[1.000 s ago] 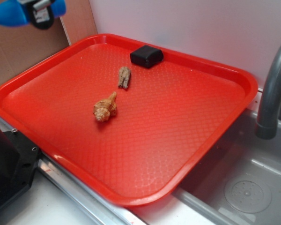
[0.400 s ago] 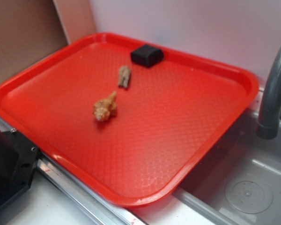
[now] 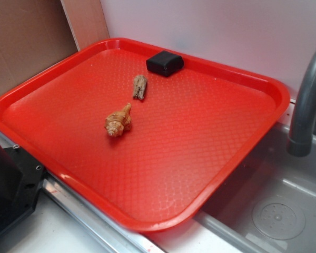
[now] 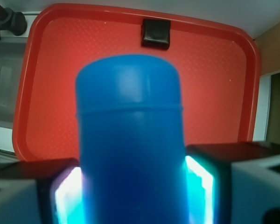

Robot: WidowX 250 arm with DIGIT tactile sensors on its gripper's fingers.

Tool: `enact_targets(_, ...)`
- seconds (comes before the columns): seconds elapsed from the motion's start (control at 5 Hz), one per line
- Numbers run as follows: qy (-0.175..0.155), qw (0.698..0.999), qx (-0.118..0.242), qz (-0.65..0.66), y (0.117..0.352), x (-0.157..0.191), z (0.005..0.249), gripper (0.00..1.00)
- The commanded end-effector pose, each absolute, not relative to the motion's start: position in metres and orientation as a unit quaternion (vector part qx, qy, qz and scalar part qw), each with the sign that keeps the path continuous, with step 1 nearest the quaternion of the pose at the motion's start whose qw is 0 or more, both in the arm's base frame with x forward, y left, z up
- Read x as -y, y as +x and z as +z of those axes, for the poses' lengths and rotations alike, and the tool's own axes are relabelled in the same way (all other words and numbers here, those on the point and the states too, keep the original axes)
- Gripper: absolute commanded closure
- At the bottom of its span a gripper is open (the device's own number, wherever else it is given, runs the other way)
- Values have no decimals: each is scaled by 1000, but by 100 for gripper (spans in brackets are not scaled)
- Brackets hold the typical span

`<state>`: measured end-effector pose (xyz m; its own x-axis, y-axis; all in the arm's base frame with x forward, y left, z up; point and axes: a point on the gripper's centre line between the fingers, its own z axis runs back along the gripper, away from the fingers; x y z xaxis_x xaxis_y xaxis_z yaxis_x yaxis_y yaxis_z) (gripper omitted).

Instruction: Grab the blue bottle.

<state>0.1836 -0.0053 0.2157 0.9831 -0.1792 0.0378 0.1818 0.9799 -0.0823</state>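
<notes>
The blue bottle [image 4: 130, 140] fills the middle of the wrist view, its flat-ended cylindrical body pointing away from the camera. My gripper [image 4: 133, 186] is shut on it, with a finger [image 4: 67, 196] pressed against each side. It hangs high above the red tray [image 4: 214, 93]. In the exterior view neither the bottle nor the gripper shows; only the red tray [image 3: 200, 158] and what lies on it are seen there.
On the tray lie a tan seashell [image 3: 118, 120], a small piece of wood [image 3: 139, 86] and a black block [image 3: 165, 62] by the far rim. A grey faucet [image 3: 308, 100] and sink [image 3: 274, 211] are to the right, cardboard [image 3: 26, 42] at the back left.
A second ago the gripper with the blue bottle showed at the exterior view's top left corner; it has since risen out of that view. The things on the tray have not moved.
</notes>
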Motion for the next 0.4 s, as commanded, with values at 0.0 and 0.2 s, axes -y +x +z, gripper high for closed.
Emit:
enact_targets(0.0,-31,994,40,-97,163,14,228,100)
enact_targets(0.2,-28,994,37,-98,161,13,228,100)
